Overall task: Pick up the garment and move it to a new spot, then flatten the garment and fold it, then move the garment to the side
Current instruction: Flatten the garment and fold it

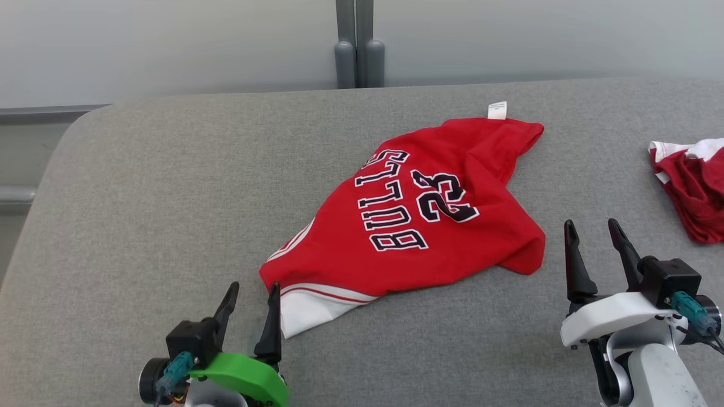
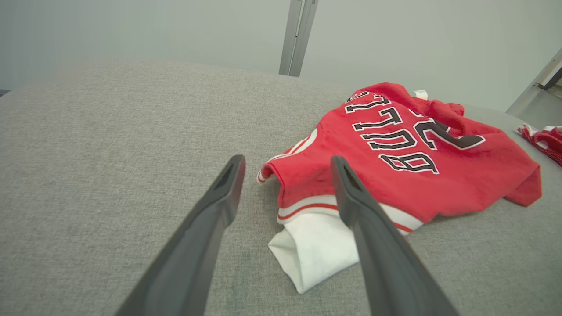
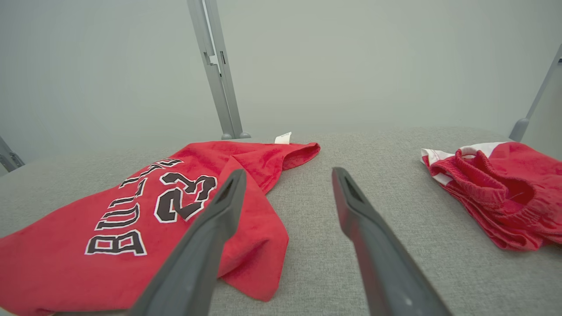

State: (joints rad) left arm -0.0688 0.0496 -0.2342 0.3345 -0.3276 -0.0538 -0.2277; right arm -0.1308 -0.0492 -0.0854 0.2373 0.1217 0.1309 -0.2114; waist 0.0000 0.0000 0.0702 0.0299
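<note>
The garment (image 1: 418,215) is a red jersey with black BULLS 23 lettering and a white corner, lying crumpled in the middle of the grey padded surface (image 1: 141,198). It also appears in the left wrist view as the garment (image 2: 395,153) and in the right wrist view as the garment (image 3: 131,219). My left gripper (image 1: 254,288) stands open at the lower left, its fingertips just beside the jersey's white lower corner, holding nothing. My right gripper (image 1: 591,226) is open at the lower right, a short way off the jersey's right edge, empty.
A second red and white piece of clothing (image 1: 693,181) lies bunched at the right edge of the surface, also seen as clothing (image 3: 496,193). A grey post (image 1: 356,45) rises behind the far edge. Bare grey surface stretches to the left.
</note>
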